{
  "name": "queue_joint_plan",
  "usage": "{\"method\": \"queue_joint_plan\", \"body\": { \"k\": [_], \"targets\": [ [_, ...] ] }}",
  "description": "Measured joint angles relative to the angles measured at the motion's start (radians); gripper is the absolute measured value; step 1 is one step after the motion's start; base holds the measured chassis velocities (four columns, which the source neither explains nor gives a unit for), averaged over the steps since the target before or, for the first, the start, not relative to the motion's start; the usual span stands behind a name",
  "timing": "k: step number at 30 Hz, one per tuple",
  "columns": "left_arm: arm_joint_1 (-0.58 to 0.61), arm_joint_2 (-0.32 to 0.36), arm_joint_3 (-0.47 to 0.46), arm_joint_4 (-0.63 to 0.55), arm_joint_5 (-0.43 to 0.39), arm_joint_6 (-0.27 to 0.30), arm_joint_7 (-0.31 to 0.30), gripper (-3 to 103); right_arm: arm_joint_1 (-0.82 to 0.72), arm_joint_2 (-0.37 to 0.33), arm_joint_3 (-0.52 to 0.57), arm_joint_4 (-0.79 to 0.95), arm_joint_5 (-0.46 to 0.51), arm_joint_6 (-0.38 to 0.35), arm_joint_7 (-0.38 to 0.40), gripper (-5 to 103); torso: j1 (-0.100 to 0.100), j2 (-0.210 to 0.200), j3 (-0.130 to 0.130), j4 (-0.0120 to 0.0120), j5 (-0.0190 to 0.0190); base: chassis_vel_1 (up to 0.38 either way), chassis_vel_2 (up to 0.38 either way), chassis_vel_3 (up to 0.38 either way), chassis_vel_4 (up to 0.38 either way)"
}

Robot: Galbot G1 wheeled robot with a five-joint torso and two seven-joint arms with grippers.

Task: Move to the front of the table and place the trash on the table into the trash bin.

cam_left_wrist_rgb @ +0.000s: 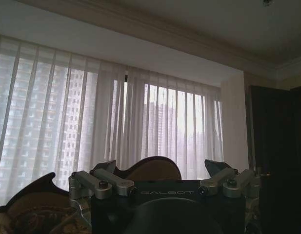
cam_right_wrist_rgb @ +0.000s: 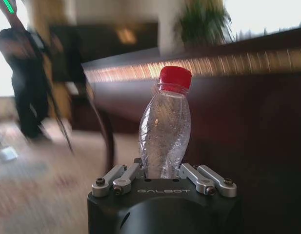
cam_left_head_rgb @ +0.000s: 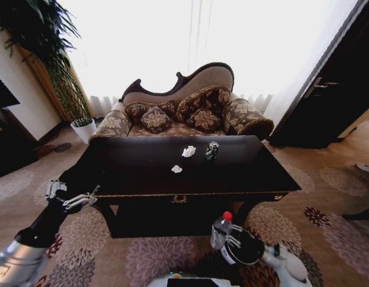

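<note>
A living room seen from the robot's head, facing a glossy black table (cam_left_head_rgb: 142, 173) with a patterned sofa (cam_left_head_rgb: 184, 110) beyond it and bright curtained windows behind.

At the near left, the left arm reaches up beside the table's left front corner. The left gripper (cam_left_head_rgb: 73, 197) hangs in the air just off that corner, fingers spread apart and holding nothing. In the left wrist view the same gripper (cam_left_wrist_rgb: 162, 178) points toward the sofa back (cam_left_wrist_rgb: 150, 170) and the curtains (cam_left_wrist_rgb: 91, 122), its fingers wide apart.

On the tabletop, towards the middle, lie two crumpled white paper scraps: one (cam_left_head_rgb: 176, 169) nearer the front, one (cam_left_head_rgb: 188, 151) farther back. Just right of the far scrap stands a dark can (cam_left_head_rgb: 212, 150).

At the near right, below the table's front edge, the right gripper (cam_left_head_rgb: 231, 239) is clamped on a clear bottle (cam_left_head_rgb: 220, 230) with a red cap (cam_left_head_rgb: 227, 216), held upright. The bottle is touching or just beside the left rim of the round dark bin (cam_left_head_rgb: 244, 246), which sits on the carpet. The right wrist view shows the fingers (cam_right_wrist_rgb: 122, 174) closed around the crumpled bottle's (cam_right_wrist_rgb: 165, 131) base, with the table's edge (cam_right_wrist_rgb: 213, 61) behind it.
</note>
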Motion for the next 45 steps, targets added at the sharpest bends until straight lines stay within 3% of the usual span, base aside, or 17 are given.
{"method": "queue_joint_plan", "body": {
  "k": [3, 4, 7, 9, 10, 12, 14, 15, 19, 26, 30, 41, 45],
  "targets": [
    [-0.005, 0.009, 0.006, 0.009, -0.001, -0.002, 0.003, 100, 0.019, -0.002, 0.001, -0.042, -0.156, 0.018, 0.171, 21, 0.000, 0.000, 0.000, -0.0004, -0.0002, 0.000, 0.000, 0.000, 0.000],
    [-0.005, 0.009, 0.006, 0.009, -0.001, -0.002, 0.003, 100, 0.019, -0.002, 0.001, -0.042, -0.156, 0.018, 0.171, 21, 0.000, 0.000, 0.000, -0.0004, -0.0002, 0.000, 0.000, 0.000, 0.000],
    [-0.008, 0.013, 0.005, 0.015, -0.003, -0.004, 0.004, 100, 0.044, -0.011, -0.002, -0.099, -0.269, 0.031, 0.288, 21, 0.000, 0.000, 0.000, -0.0001, -0.0004, 0.000, 0.000, 0.000, 0.000],
    [-0.010, 0.014, 0.004, 0.015, -0.004, -0.005, 0.005, 100, 0.054, -0.020, -0.026, -0.155, -0.336, 0.029, 0.422, 21, 0.000, 0.000, 0.000, -0.0003, 0.0000, 0.000, 0.000, 0.000, 0.000],
    [-0.010, 0.014, 0.004, 0.015, -0.004, -0.005, 0.005, 100, 0.054, -0.020, -0.026, -0.155, -0.336, 0.029, 0.422, 21, 0.000, 0.000, 0.000, -0.0003, 0.0000, 0.000, 0.000, 0.000, 0.000],
    [-0.012, 0.014, 0.006, 0.016, -0.004, -0.005, 0.005, 100, 0.060, -0.024, -0.044, -0.188, -0.384, 0.002, 0.531, 21, 0.000, 0.000, 0.000, -0.0002, -0.0002, 0.000, 0.000, 0.000, 0.000],
    [-0.015, 0.011, 0.013, 0.017, 0.001, -0.005, 0.006, 100, 0.066, -0.027, -0.082, -0.234, -0.447, -0.072, 0.704, 21, 0.000, 0.000, 0.000, -0.0003, 0.0000, 0.000, 0.000, 0.000, 0.000],
    [-0.015, 0.011, 0.013, 0.017, 0.001, -0.005, 0.006, 100, 0.066, -0.027, -0.082, -0.234, -0.447, -0.072, 0.704, 21, 0.000, 0.000, 0.000, -0.0003, 0.0000, 0.000, 0.000, 0.000, 0.000],
    [-0.018, 0.010, 0.018, 0.021, 0.008, -0.005, 0.007, 100, 0.075, -0.033, -0.123, -0.293, -0.476, -0.158, 0.888, 21, 0.000, 0.000, 0.000, -0.0002, -0.0001, 0.000, 0.000, 0.000, 0.000],
    [-0.018, 0.012, 0.018, 0.026, 0.010, -0.007, 0.009, 100, 0.085, -0.038, -0.170, -0.354, -0.413, -0.218, 1.028, 21, 0.000, 0.000, 0.000, -0.0003, -0.0003, 0.000, 0.000, 0.000, 0.000],
    [-0.015, 0.015, 0.020, 0.026, 0.009, -0.012, 0.015, 100, 0.089, -0.035, -0.231, -0.372, -0.252, -0.268, 1.098, 21, 0.000, 0.000, 0.000, -0.0003, -0.0002, 0.000, 0.000, 0.000, 0.000],
    [-0.010, 0.031, 0.019, 0.038, 0.009, -0.031, 0.031, 100, 0.110, -0.023, -0.250, -0.396, -0.193, -0.300, 1.182, 21, 0.000, 0.000, 0.000, -0.0002, -0.0002, 0.000, 0.000, 0.000, 0.000],
    [-0.012, 0.036, 0.020, 0.043, 0.009, -0.033, 0.033, 100, 0.112, -0.023, -0.267, -0.387, -0.096, -0.335, 1.225, 21, 0.000, 0.000, 0.000, -0.0003, 0.0000, 0.000, 0.000, 0.000, 0.000]
  ]
}}
